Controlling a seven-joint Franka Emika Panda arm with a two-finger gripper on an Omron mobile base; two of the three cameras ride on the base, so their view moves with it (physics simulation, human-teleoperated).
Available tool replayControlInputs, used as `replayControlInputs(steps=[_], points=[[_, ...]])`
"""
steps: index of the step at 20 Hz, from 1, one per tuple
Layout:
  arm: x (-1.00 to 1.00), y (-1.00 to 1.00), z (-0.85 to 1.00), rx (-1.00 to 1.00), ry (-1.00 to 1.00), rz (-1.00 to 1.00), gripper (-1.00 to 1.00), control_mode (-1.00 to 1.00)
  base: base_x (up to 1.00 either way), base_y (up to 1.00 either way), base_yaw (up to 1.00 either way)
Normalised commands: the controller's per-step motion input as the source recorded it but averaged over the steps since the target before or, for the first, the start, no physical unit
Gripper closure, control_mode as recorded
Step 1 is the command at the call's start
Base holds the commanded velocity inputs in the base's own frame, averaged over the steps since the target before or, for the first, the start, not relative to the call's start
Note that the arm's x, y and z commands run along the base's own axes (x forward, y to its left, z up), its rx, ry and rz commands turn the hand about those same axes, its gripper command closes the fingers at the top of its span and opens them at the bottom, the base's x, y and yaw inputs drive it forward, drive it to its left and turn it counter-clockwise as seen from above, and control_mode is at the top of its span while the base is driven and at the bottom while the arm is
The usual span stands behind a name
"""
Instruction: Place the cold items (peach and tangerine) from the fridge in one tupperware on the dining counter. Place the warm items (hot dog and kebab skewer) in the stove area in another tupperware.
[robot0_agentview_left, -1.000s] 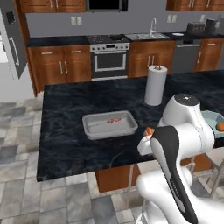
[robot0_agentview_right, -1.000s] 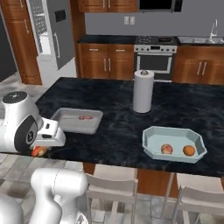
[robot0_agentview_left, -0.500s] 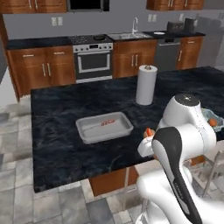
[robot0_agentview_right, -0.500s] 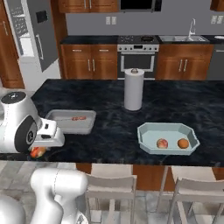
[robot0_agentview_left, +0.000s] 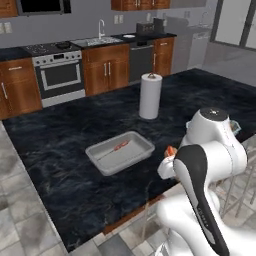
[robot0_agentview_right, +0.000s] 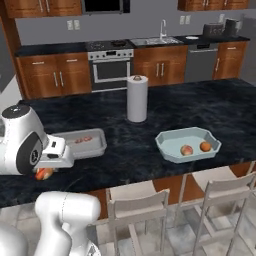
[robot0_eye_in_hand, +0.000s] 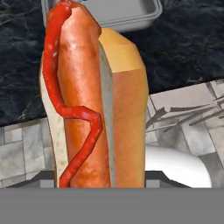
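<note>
- My pincer (robot0_eye_in_hand: 94, 186) is closed partway on the hot dog (robot0_eye_in_hand: 89, 94); the bun stands up lengthwise from between the jaws, so I read it as a firm side grip for carrying.
- From the right base camera the hot dog (robot0_agentview_right: 43, 174) shows as an orange end hanging under the hand, just inside the near edge of the dining counter (robot0_agentview_right: 150, 150). From the left base camera it peeks out beside the wrist (robot0_agentview_left: 170, 151).
- Grey tupperware (robot0_agentview_left: 120, 151) sits ahead of the pincer on the counter, shallow, rectangular, rounded corners, matte plastic look. A thin red-tipped stick lies inside, the kebab skewer (robot0_agentview_left: 114, 149) I judge. That makes it the warm-items box, and the hot dog belongs there next.
- Pale blue tupperware (robot0_agentview_right: 188, 144) is well off to the pincer's right, eight-sided, with low sloped walls. The two round fruits inside, peach (robot0_agentview_right: 186, 150) and tangerine (robot0_agentview_right: 205, 146), lie near each other; I cannot tell whether they touch. Cold half looks done.
- Paper towel roll (robot0_agentview_right: 137, 98) stands upright beyond both boxes, a smooth white cylinder.
- Hot dog surface: glossy sausage, wavy red ketchup line, bun tan outside and pale at the cut face.
- Counter is dark marbled stone, polished.
- Judgement: the grey box is low-walled, so a modest lift clears its rim.
</note>
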Motion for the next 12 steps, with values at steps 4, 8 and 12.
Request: replayControlInputs(steps=[4, 8, 12], points=[[0.0, 0.0, 0.0, 0.0, 0.0, 0.0, 1.0, 1.0, 0.35, 0.71, -0.13], [0.0, 0.0, 0.0, 0.0, 0.0, 0.0, 1.0, 1.0, 0.83, 0.07, 0.01], [0.0, 0.0, 0.0, 0.0, 0.0, 0.0, 1.0, 1.0, 0.91, -0.21, 0.07]])
